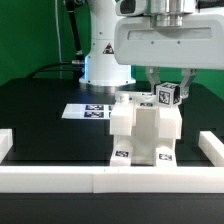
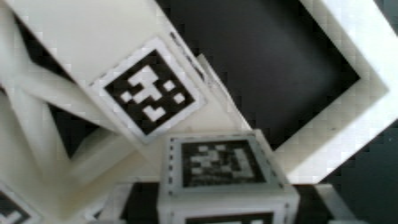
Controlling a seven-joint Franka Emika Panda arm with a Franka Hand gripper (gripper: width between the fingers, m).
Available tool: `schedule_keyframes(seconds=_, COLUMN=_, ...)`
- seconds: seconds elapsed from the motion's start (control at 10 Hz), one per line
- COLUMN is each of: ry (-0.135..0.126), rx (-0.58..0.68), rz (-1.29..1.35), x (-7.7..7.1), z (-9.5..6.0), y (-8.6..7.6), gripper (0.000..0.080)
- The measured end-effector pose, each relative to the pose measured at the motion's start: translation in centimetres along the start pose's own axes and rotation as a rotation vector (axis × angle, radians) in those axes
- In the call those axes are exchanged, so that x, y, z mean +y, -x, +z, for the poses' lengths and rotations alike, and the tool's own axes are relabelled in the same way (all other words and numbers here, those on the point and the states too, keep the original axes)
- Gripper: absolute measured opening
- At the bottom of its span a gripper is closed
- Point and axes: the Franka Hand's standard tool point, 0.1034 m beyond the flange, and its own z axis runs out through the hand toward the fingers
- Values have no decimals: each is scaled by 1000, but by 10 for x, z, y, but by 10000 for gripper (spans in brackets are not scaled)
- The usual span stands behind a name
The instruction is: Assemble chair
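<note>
in the exterior view you see the gripper (image 1: 167,90) hanging under the white arm (image 1: 105,50). its two light grey fingers are part closed on either side of a small tagged block (image 1: 168,97), and it looks to be gripping that block. the block sits by the top of the chair (image 1: 145,130), toward the exterior view's right; you cannot tell from here whether it touches the chair. the chair, a blocky white build with two tags on its low front face, stands on the black table (image 1: 40,120), close behind the front border rail (image 1: 60,180). the marker board (image 1: 88,111) lies flat near the chair on the exterior view's left. only this view gives you the board and the whole of the chair

the wrist view gives you what the other cannot: the block (image 2: 222,165) close up, with its tag pattern plain to see. past it is a slanted white panel (image 2: 151,95) of the chair carrying a bigger tag, with pale bars crossing the dark table. you can make out the fingers on both sides of the block in this view, so you judge the grip from both views
</note>
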Motion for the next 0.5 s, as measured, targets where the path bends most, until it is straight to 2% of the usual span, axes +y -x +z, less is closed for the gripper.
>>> schedule_keyframes(seconds=0.3, ry=-8, rx=-9, rz=282, x=-1, z=0, y=1, gripper=287)
schedule_keyframes(seconds=0.5, ry=-23, rx=-13, rz=499, x=-3, z=1, y=1, gripper=287)
